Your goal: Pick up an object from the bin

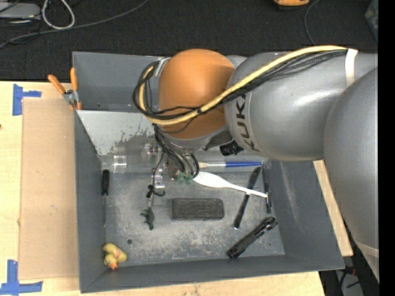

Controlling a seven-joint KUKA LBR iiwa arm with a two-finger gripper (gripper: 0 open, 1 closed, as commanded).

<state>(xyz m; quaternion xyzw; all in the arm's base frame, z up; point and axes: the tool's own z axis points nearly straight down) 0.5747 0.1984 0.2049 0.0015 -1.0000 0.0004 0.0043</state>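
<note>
A: Where do we find the gripper (158,184)?
B: Low over the floor of the bin (91,227), near a small dark green figure (148,217) left of the dark block (197,208).
A: How far open?
B: We cannot tell; the orange cover (191,91) overhangs it. We judge that the figure, lying apart, suits grasping.

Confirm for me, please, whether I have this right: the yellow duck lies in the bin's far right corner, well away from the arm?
Not quite. The camera view shows the duck in the near left corner of the bin, not the far right one. The rest holds: it is yellow and lies well away from the arm.
</note>
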